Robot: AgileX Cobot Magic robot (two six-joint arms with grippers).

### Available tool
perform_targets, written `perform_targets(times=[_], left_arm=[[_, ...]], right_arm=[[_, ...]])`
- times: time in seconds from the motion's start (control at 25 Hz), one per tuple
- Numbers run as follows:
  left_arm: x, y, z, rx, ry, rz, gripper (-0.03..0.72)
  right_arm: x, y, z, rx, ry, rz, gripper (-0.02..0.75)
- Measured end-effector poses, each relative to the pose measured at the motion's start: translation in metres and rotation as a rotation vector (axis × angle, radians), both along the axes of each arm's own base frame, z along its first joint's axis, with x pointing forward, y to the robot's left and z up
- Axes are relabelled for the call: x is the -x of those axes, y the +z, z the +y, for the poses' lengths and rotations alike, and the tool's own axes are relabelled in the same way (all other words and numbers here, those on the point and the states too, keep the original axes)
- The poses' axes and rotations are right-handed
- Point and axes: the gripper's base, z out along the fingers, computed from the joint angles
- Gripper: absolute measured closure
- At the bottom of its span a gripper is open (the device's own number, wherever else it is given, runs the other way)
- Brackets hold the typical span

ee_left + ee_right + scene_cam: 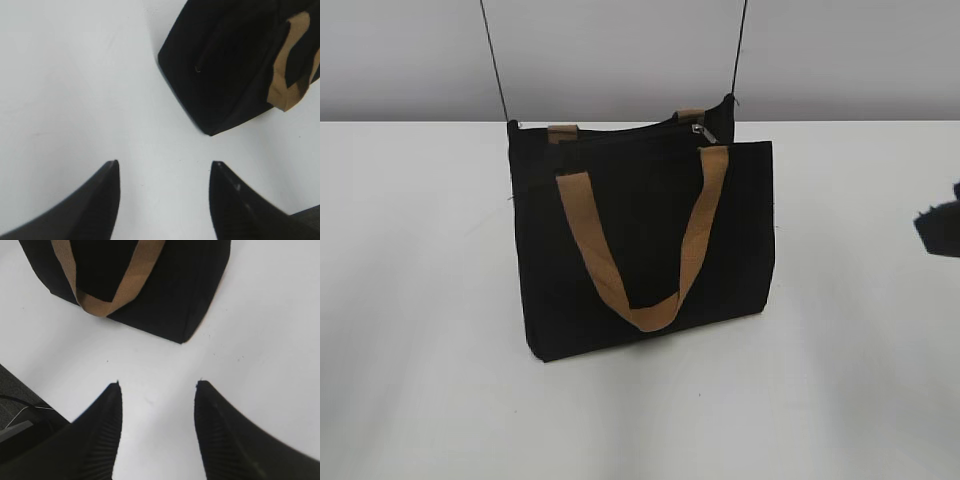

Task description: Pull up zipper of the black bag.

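Observation:
The black bag (645, 240) stands upright on the white table, held by two thin black cords rising from its top corners. A tan handle (650, 250) hangs down its front. The small silver zipper (702, 131) sits at the right end of the top edge. My right gripper (940, 228) shows as a dark shape at the right edge, apart from the bag. In the right wrist view it (157, 385) is open and empty, with the bag's lower corner (185, 315) ahead. My left gripper (165, 165) is open and empty over bare table, the bag's corner (220, 75) ahead right.
The white table (430, 350) stretches around the bag, with a grey wall behind. A dark floor area with a cable (20, 415) shows beyond the table edge in the right wrist view.

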Motion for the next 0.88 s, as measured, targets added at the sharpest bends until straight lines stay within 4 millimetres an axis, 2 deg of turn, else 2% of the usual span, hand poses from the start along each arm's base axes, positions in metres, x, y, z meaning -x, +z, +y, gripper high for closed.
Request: perform_targets(times=[0.16, 0.32, 0.56, 0.76, 0.88], left_arm=[[0.028, 0.009, 0.017, -0.036, 0.023, -0.043, 0.263], [0.055, 0.015, 0.029, -0.011, 0.037, -0.090, 0.263], [0.089, 0.004, 0.044, 0.010, 0.047, -0.135, 0.264], [0.107, -0.009, 0.052, 0.026, 0.051, -0.180, 0.264], [0.113, -0.013, 0.055, 0.039, 0.053, -0.209, 0.266]], right_arm=[[0.043, 0.003, -0.014, -0.002, -0.040, -0.043, 0.370], [0.079, -0.008, -0.025, -0.015, -0.090, -0.037, 0.370], [0.131, -0.021, -0.044, -0.035, -0.178, -0.068, 0.370], [0.157, -0.030, -0.056, -0.051, -0.240, -0.158, 0.372], [0.161, -0.039, -0.062, -0.037, -0.289, -0.185, 0.374]])
